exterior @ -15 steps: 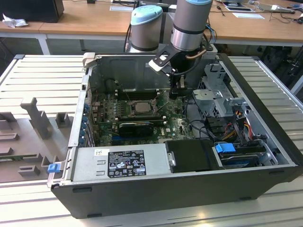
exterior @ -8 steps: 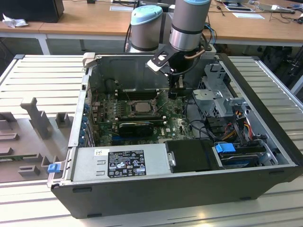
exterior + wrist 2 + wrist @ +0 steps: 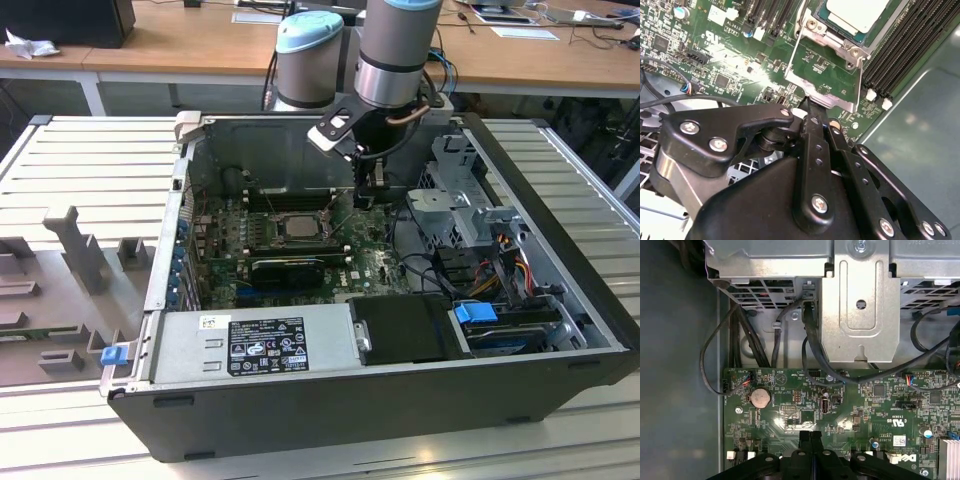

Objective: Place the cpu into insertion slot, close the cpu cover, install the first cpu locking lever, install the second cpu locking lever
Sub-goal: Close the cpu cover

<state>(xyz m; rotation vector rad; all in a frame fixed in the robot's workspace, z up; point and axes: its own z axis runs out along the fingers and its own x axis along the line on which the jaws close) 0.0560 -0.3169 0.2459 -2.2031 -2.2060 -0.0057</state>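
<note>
Ribbed grey metal table (image 3: 90,150) carries one open black computer case (image 3: 350,410). One square, pale cpu (image 3: 855,12) lies flat in the black-rimmed insertion slot (image 3: 268,236). One thin silvery cpu cover (image 3: 830,99) stands tilted open. The gripper (image 3: 812,107) has its two black fingers pressed together, tips touching the cover's free edge.

Silvery arm (image 3: 395,60), pale blue joint caps (image 3: 310,30), upper middle; black gripper (image 3: 812,106), linkage bars (image 3: 812,165) studded with silver screws (image 3: 819,202).

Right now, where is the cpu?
The cpu lies in the insertion slot mid-motherboard in the exterior view, just to the exterior view's left of the gripper.
</note>
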